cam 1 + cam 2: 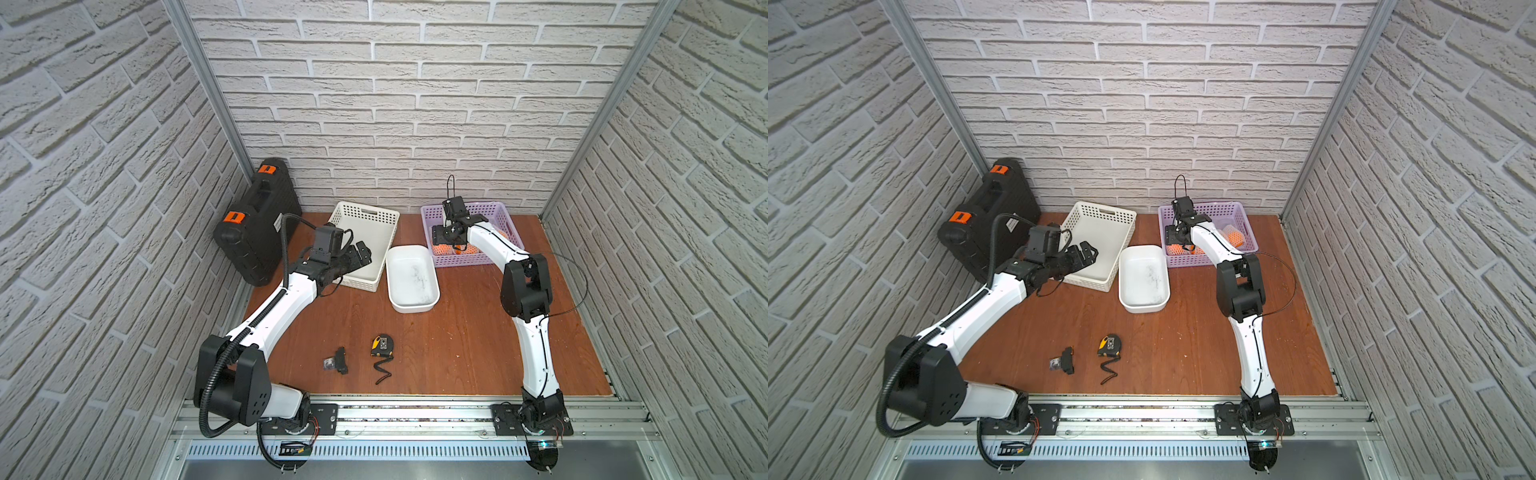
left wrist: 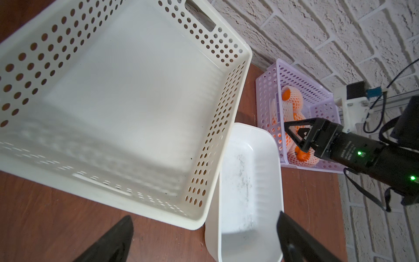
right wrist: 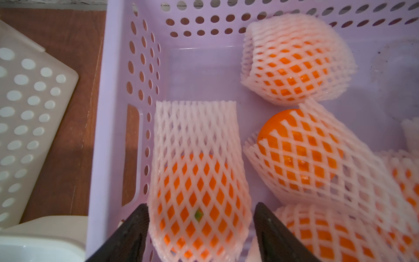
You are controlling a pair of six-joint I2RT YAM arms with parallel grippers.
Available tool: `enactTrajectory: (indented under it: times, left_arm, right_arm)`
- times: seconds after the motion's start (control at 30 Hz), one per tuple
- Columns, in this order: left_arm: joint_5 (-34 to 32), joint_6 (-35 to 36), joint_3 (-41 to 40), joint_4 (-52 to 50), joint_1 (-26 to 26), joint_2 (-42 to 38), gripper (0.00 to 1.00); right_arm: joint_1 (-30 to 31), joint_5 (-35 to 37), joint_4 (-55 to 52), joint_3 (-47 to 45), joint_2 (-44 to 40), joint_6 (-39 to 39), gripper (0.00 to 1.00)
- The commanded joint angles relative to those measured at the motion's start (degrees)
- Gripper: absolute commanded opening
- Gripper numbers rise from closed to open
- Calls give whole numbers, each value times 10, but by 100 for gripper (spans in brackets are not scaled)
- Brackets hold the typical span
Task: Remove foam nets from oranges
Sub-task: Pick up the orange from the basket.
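Nets of white foam mesh (image 3: 195,127) sleeve every visible round orange (image 3: 273,123) in lilac perforated basket (image 3: 118,90) at one o'clock; right gripper (image 3: 200,205) straddles one, jaws apart; left gripper (image 2: 204,215) gapes empty.

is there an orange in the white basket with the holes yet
No, the white perforated basket shows a bare floor in the left wrist view; the netted oranges lie in the purple basket.

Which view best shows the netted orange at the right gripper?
Right wrist: netted orange close up between the fingers, mesh clear. Left wrist: small, partly behind the right gripper. Top views: just a sliver under the arm.
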Motion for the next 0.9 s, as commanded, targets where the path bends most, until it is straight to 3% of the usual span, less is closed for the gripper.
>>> enactTrajectory:
  times: [0.0, 0.3, 0.57, 0.87]
  left_arm:
    - [23, 5, 18, 16, -3, 4, 98]
    - [34, 4, 20, 16, -3, 6, 98]
    - [44, 1, 22, 16, -3, 10, 98]
    - [51, -1, 23, 18, -6, 14, 98]
  right_arm:
    - [-1, 12, -1, 15, 5, -4, 75]
    - [0, -10, -3, 10, 21, -7, 80]
    - [3, 20, -24, 28, 42, -18, 85]
    - [6, 11, -34, 50, 65, -30, 75]
